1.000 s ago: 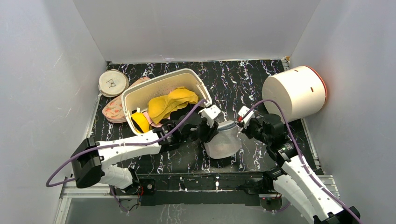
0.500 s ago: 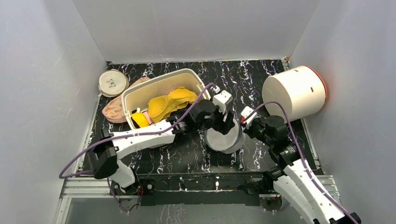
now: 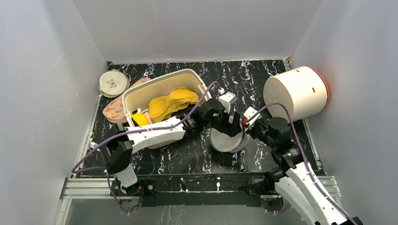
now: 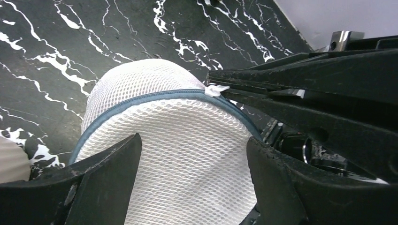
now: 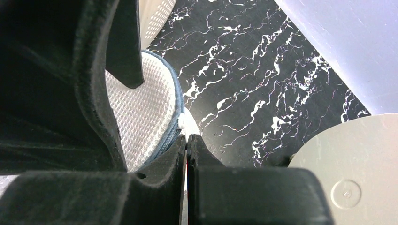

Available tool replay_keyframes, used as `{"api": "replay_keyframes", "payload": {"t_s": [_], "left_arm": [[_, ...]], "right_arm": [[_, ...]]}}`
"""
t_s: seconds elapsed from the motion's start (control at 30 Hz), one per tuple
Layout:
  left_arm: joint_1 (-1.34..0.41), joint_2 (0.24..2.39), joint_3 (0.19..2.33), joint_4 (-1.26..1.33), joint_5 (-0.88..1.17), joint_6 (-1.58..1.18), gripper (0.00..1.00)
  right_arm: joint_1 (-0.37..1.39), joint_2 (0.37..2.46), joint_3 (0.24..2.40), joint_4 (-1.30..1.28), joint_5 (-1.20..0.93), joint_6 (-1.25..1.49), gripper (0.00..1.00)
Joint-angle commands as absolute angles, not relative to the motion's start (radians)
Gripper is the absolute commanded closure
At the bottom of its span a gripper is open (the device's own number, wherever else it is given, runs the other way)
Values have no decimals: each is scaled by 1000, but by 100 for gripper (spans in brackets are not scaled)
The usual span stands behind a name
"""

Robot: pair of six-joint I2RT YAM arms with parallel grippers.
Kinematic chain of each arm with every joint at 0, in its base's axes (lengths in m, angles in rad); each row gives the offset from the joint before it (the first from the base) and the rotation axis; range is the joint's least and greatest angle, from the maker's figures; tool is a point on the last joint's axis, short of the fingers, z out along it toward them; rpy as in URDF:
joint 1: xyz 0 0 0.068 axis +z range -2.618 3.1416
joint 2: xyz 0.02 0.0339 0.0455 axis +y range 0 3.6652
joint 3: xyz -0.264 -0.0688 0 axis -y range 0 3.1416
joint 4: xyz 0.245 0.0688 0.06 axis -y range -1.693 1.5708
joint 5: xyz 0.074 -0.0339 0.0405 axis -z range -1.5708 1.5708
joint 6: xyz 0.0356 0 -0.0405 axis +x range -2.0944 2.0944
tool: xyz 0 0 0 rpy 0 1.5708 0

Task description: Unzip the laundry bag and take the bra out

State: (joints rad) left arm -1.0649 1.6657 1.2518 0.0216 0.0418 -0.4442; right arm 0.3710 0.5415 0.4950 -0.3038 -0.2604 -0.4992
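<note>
Since a second ago: my left arm has swung from the bag's left flank to over its lid, and its fingers have gone from nearly closed to spread. The bag has tipped, so its round lid now faces up.
My left gripper (image 4: 192,140): fingers spread wide, one on each side of the lid, holding nothing.
My right gripper (image 5: 187,138): fingers pressed together, pinching the small white zip pull (image 4: 216,89) at the lid's rim.
Laundry bag: the small drum-shaped bag of whitish mesh (image 3: 225,140) hangs from my right gripper above the black white-veined table (image 3: 263,75) between my two wrists, just right of the cream perforated plastic basket (image 3: 159,84). Its blue-grey zip looks closed along the arc I can see.
Bra: I cannot see the pale pink bra. I take it to be inside the mesh bag.
Relation that matters: the pull sits on the lid's right edge, on my right arm's side, and the zip track curves away from it around the rim. The drum's axis points up at my left wrist. I judge that the right arm must trace that circle while the left closes down to steady the bag.
Risk: the light bag may turn with the pull.
Farther out: a bright yellow bra (image 3: 171,103) lies in the basket, and a big white cylinder (image 3: 295,91) lies well right.
</note>
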Motion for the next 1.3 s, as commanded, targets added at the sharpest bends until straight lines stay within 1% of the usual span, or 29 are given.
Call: {"api": "replay_keyframes", "payload": {"t_s": [0.0, 0.1, 0.2, 0.37, 0.47, 0.53, 0.57, 0.6, 0.67, 0.7, 0.77, 0.8, 0.9, 0.93, 1.03, 1.07, 1.27], "left_arm": [[-1063, 1669, 1309, 33, 81, -515, 18], [-1063, 1675, 1328, 28, 81, -528, 18], [-1063, 1679, 1337, 55, 100, -535, 32], [-1063, 1723, 1360, 39, 101, -554, 40], [-1063, 1744, 1386, -14, 66, -545, 52], [-1063, 1756, 1404, -44, 59, -530, 57], [-1062, 1762, 1417, -65, 58, -525, 58], [-1060, 1767, 1428, -79, 61, -521, 56], [-1057, 1769, 1436, -88, 74, -514, 46], [-1057, 1765, 1434, -83, 78, -513, 44], [-1057, 1758, 1426, -72, 82, -510, 42], [-1057, 1756, 1422, -68, 84, -506, 43], [-1056, 1758, 1422, -76, 83, -494, 57], [-1052, 1762, 1429, -93, 90, -480, 68], [-1048, 1741, 1434, -120, 105, -421, 95], [-1048, 1728, 1427, -123, 107, -407, 100], [-1047, 1577, 1317, -121, 118, -262, 100]], "right_arm": [[368, 522, 519, -227, -256, -506, 100], [368, 520, 520, -226, -259, -505, 100], [367, 521, 520, -225, -259, -506, 100], [367, 519, 520, -227, -259, -506, 100], [368, 520, 522, -230, -260, -503, 100], [368, 523, 522, -230, -258, -505, 100], [367, 523, 523, -230, -258, -504, 100], [368, 524, 523, -230, -258, -503, 100], [368, 522, 522, -230, -259, -505, 100], [368, 523, 522, -230, -260, -504, 100], [367, 524, 523, -230, -262, -503, 100], [368, 526, 523, -231, -262, -504, 100], [368, 530, 526, -235, -257, -504, 100], [367, 531, 526, -235, -251, -504, 100], [368, 534, 526, -236, -238, -502, 100], [368, 535, 525, -236, -233, -500, 100], [367, 553, 522, -245, -169, -486, 100]]}}
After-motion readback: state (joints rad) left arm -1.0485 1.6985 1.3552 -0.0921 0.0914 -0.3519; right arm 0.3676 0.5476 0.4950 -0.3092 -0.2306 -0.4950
